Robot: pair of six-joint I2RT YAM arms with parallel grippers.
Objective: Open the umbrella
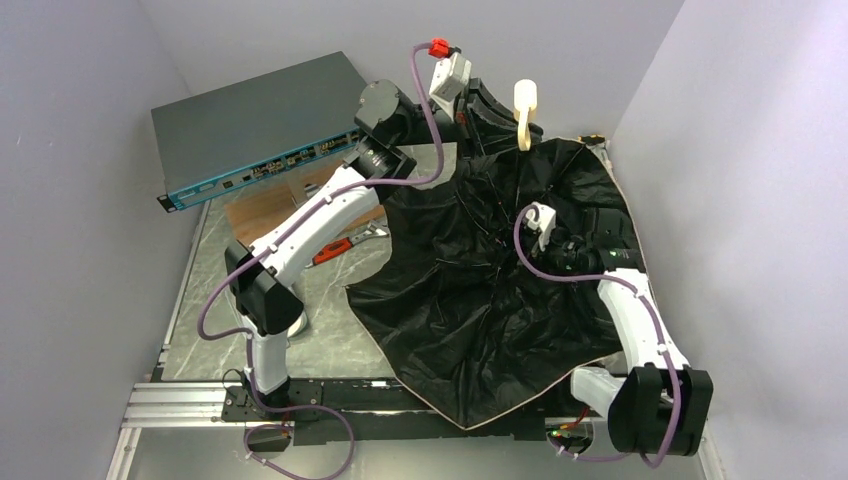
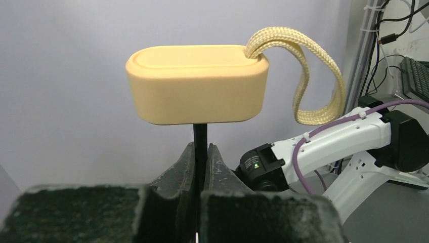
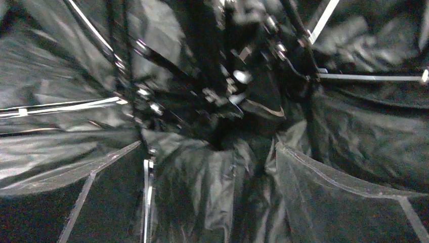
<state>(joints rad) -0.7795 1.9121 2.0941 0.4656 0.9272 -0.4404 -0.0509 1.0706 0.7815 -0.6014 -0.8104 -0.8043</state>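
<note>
Right arm: from its base at the near right corner, the white links run up the right side, and the wrist bends left over the spread fabric. The right gripper (image 1: 535, 240) points into the middle of the canopy, near where the ribs (image 3: 152, 58) meet. Its own view is blurred and filled with black lining and metal ribs. The fingers stand wide open.

Umbrella (image 1: 480, 290): it lies on the right half of the marble-patterned table (image 1: 330, 340) with the black lining facing up. The canopy is spread loosely and creased, and a tan edge shows along the near hem. Part of the fabric hangs over the near edge, between the two arm bases.

Left arm: it rises from the near left base, folds at a dark elbow, and stretches far across toward the back wall. The wrist turns right at the far centre.

Left gripper (image 2: 200, 169): its fingers are pressed close together on the thin black shaft (image 2: 200, 134), just under the cream handle (image 2: 197, 83). The handle is held clear above the canopy's far edge. A woven strap (image 2: 313, 66) loops from one end of the handle.

Far left: a red-handled tool (image 1: 335, 250) and a wooden board (image 1: 270, 205) lie on the table. Behind them sits a grey rack unit (image 1: 260, 130).
</note>
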